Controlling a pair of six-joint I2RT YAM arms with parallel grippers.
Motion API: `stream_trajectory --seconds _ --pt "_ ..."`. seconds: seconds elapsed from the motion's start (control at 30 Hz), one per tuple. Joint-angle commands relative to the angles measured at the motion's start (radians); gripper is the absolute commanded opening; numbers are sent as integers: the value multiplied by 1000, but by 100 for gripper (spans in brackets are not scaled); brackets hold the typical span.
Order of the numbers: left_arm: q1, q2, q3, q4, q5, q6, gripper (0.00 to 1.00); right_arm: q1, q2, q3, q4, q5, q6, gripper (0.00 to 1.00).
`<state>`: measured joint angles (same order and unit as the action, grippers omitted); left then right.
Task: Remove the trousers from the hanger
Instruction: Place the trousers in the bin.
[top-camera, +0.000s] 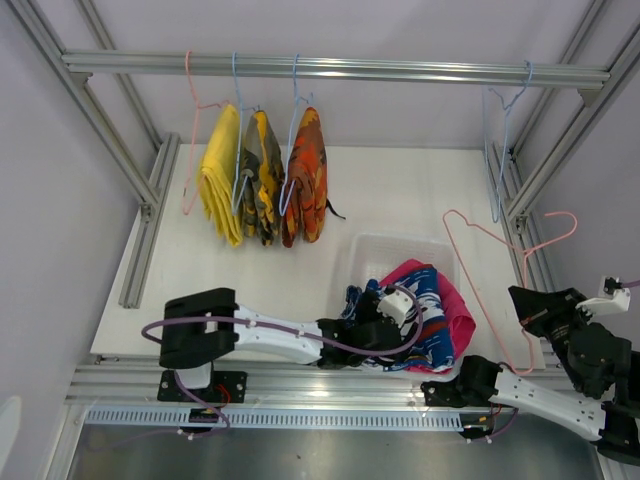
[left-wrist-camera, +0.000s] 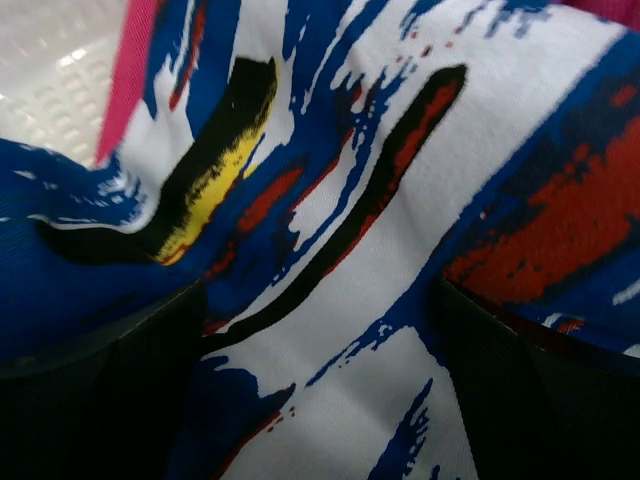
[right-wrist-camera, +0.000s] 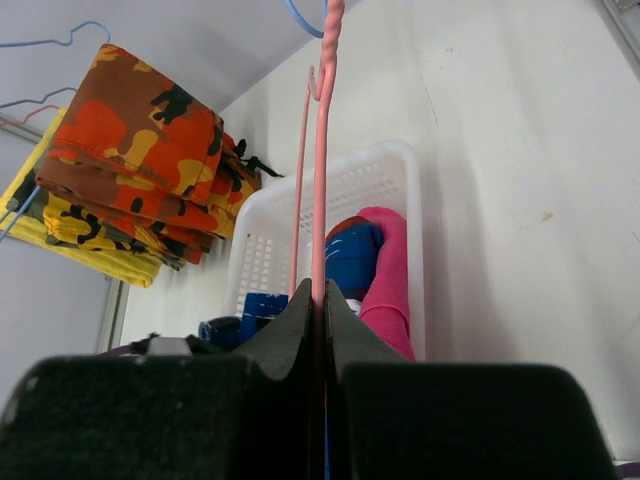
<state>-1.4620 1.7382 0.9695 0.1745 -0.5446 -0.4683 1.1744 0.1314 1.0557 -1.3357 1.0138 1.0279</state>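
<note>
The left gripper (top-camera: 385, 305) is seen spread wide over the basket (top-camera: 372, 248); in the left wrist view the blue trousers (left-wrist-camera: 380, 250) are bunched between its two dark fingers (left-wrist-camera: 100, 400), and whether the cloth is touched by them cannot be told; a strip of the pink trousers (left-wrist-camera: 130, 60) and the basket wall (left-wrist-camera: 50, 70) are seen at the upper left.

The right gripper (top-camera: 527, 305) is pressed together on the wire of a pink hanger (top-camera: 500, 290), which is held bare over the table (top-camera: 400, 190), right of the basket; in the right wrist view the wire (right-wrist-camera: 322, 150) is pinched between the closed fingers (right-wrist-camera: 290, 320) and rises straight up from them.

The blue trousers (top-camera: 435, 325) and the pink trousers (top-camera: 458, 315) are heaped together in the basket and spill over its near rim; both are off any hanger.

Three garments are hung from the rail (top-camera: 400, 70) at the back left, pressed side by side: the yellow trousers (top-camera: 218, 175) on the left, the olive trousers (top-camera: 262, 180) in the middle, the orange trousers (top-camera: 305, 180) on the right.

Bare blue hangers (top-camera: 505, 140) are hung at the right end of the rail.
</note>
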Motion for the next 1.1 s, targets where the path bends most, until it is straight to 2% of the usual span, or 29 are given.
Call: stream_trajectory --seconds 0.0,0.13,0.33,0.53,0.67,1.07 --pt "-32 113 29 -185 163 -256 99 7 -13 44 -14 37 12 0" --pt "-31 107 60 -279 160 -256 99 -4 -13 81 -10 28 -14 0" --pt "-34 -58 123 -429 58 -170 99 -35 -9 99 27 5 -69 0" --pt "-35 -184 175 -455 -24 -67 99 -38 -7 99 55 -1 -97 0" --pt "-28 -146 233 -446 -60 -15 100 -38 -4 96 76 -9 -112 0" --pt "95 10 314 -316 15 7 99 -39 -7 89 73 -24 -124 0"
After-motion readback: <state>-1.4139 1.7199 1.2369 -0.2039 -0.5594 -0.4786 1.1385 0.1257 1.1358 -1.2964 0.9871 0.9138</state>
